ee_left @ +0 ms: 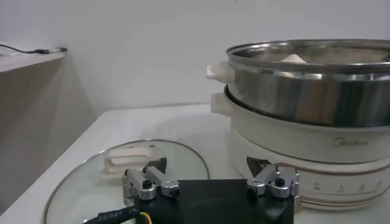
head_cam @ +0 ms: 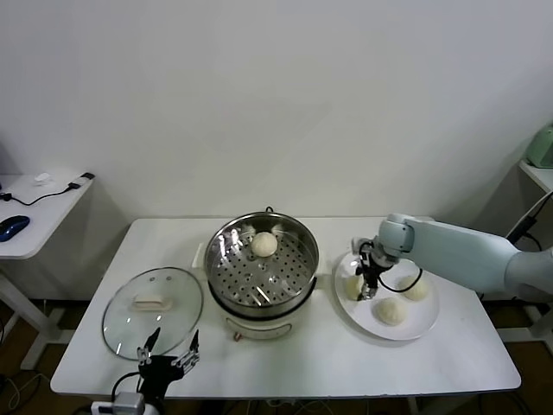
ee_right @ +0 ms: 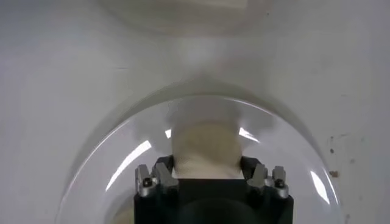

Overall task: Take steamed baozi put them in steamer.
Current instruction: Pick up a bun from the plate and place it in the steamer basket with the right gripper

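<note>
One steamed baozi (head_cam: pixel 264 245) lies on the perforated tray of the steel steamer (head_cam: pixel 212 252) at the table's middle. Three more sit on the white plate (head_cam: pixel 418 328) to its right: one (head_cam: pixel 390 310) at the front, one (head_cam: pixel 417 290) at the back right, one (head_cam: pixel 353 286) at the left. My right gripper (head_cam: pixel 369 282) is down on the plate, its fingers pressed against both sides of that left baozi (ee_right: pixel 206 146), which rests on the plate (ee_right: pixel 116 158). My left gripper (head_cam: pixel 168 349) waits open at the table's front edge, beside the steamer (ee_left: pixel 304 91).
The round glass lid (head_cam: pixel 153 309) with a white handle lies flat left of the steamer, just beyond my left gripper (ee_left: pixel 207 167). A side desk (head_cam: pixel 39 212) with a mouse and cable stands at the far left. A wall runs behind the table.
</note>
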